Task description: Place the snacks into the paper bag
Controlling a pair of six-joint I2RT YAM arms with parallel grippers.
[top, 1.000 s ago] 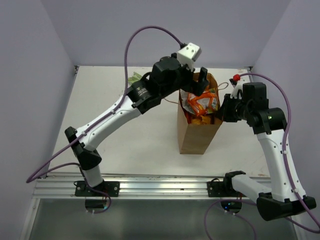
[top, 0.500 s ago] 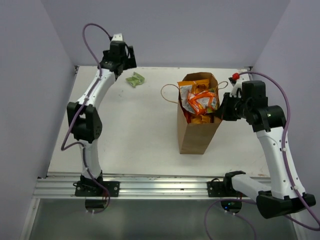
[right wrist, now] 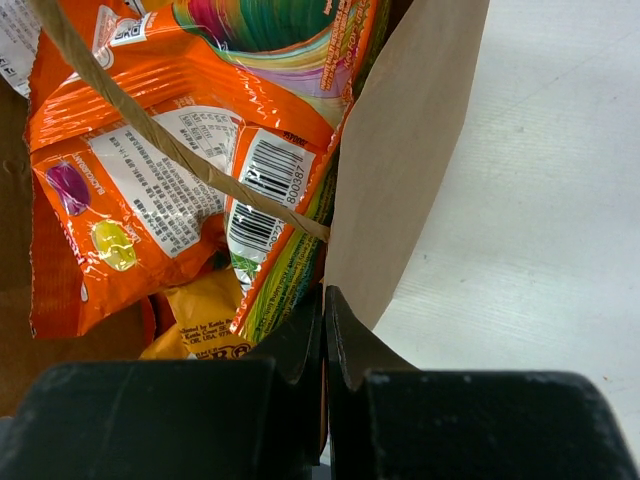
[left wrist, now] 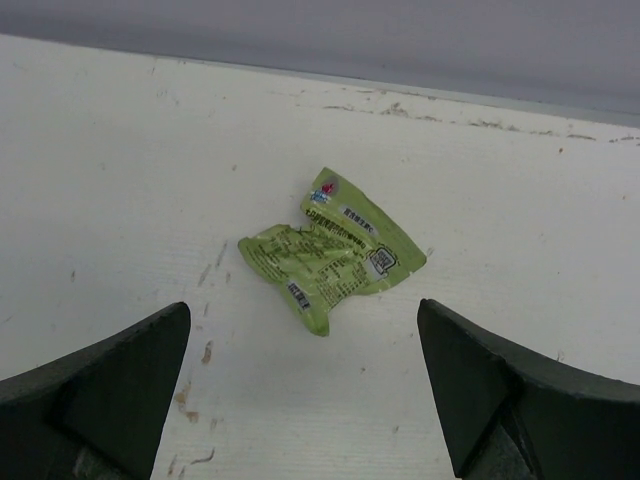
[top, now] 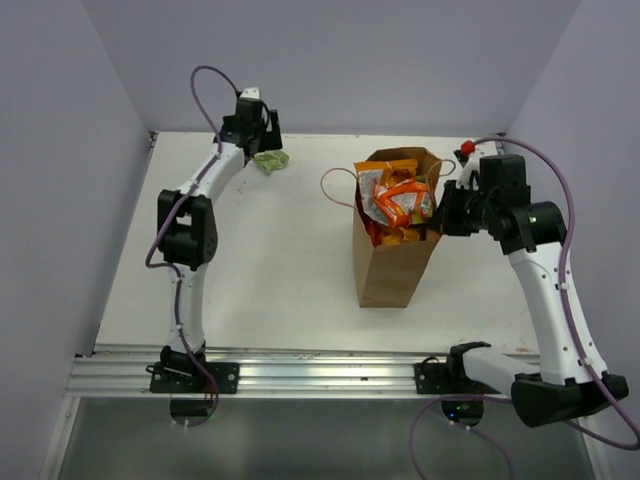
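The brown paper bag (top: 395, 270) stands upright right of centre, with orange and yellow snacks (top: 400, 205) filling its open mouth. My right gripper (top: 443, 215) is shut on the bag's right rim. In the right wrist view the paper wall (right wrist: 410, 150) runs down between the closed fingertips of the right gripper (right wrist: 325, 300), with an orange packet (right wrist: 150, 170) just inside. A small green packet (top: 270, 160) lies flat on the table at the far back left. My left gripper (top: 262, 145) hovers over it, open. The left wrist view has the green packet (left wrist: 330, 250) just ahead of the left gripper (left wrist: 303, 308).
The back wall (top: 320, 60) rises close behind the green packet. The bag's twisted handle (right wrist: 150, 135) crosses over the packets, and its other loop (top: 335, 185) hangs out to the left. The white table (top: 270, 270) has scuff marks near the packet.
My left arm has swung away from above the bag to the far back left and now sits over the green packet. The right gripper keeps its hold on the bag rim.
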